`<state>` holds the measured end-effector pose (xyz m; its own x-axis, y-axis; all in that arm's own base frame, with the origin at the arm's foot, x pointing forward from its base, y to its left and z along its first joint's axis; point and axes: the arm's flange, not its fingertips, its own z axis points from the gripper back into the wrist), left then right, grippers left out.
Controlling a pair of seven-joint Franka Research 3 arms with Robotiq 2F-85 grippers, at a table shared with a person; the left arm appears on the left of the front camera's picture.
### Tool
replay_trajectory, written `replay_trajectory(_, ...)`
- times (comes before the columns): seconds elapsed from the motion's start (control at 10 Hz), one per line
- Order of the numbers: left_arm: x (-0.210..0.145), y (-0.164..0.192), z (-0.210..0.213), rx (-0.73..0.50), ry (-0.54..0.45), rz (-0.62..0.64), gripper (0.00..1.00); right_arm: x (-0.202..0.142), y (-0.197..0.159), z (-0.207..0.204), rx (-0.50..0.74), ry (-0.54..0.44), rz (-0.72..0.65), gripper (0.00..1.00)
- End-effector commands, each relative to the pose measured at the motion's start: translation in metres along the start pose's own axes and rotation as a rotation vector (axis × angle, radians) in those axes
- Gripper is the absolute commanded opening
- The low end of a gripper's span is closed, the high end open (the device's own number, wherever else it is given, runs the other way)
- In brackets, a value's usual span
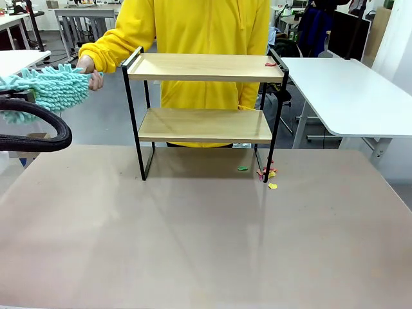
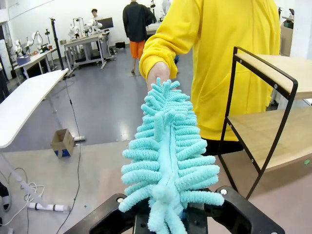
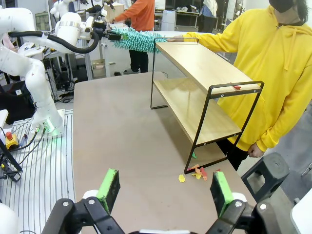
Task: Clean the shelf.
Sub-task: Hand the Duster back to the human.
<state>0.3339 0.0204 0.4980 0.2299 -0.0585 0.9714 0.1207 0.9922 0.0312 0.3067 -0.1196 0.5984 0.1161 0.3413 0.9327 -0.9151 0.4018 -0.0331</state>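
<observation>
Behind the tabletop (image 1: 193, 244) runs a workshop of white tables, with a person in a yellow hoodie (image 1: 206, 32) standing at the far edge. On the far half of the tabletop stands the shelf (image 1: 206, 67), its two wooden boards in a thin black frame.

At the shelf's left end, a turquoise duster (image 2: 168, 161) spans between the left gripper (image 2: 170, 219) and the person's hand (image 2: 158, 73), which has hold of its far tip. The duster's base sits between the left jaws, but the pictures do not show whether they grip it or have let go. The right gripper (image 3: 163, 192) hangs over the near tabletop with its jaws spread wide and nothing between the green pads (image 3: 109, 187).

As for the cleaning, I judge it partly done. A heap of small coloured scraps (image 1: 267, 174) lies on the tabletop at the foot of the shelf's right legs, so those are off the boards. One red scrap (image 1: 270, 64) rests on the top board near its right rail, and a green speck (image 2: 306, 162) lies on the tabletop beneath the lower board. That leaves the red scrap to sweep off, and the scraps on the tabletop if they count.
</observation>
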Motion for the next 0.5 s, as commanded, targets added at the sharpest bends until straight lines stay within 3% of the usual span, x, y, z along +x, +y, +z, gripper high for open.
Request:
replay_trajectory(0.0,0.0,0.0,0.0,0.0,0.0,0.0,0.76,0.002,0.0,0.0,-0.003,-0.022,0.003,1.0)
replay_trajectory(0.1,0.007,0.001,0.005,-0.004,0.022,0.015,0.76,0.002,0.0,0.0,-0.003,-0.022,0.003,1.0)
replay_trajectory(0.2,0.016,0.003,0.009,-0.004,0.049,0.032,1.0,0.002,0.0,0.0,-0.003,-0.022,0.003,1.0)
replay_trajectory(0.4,0.049,0.01,0.02,0.018,0.059,0.034,1.0,0.002,0.0,0.0,-0.003,-0.022,0.003,1.0)
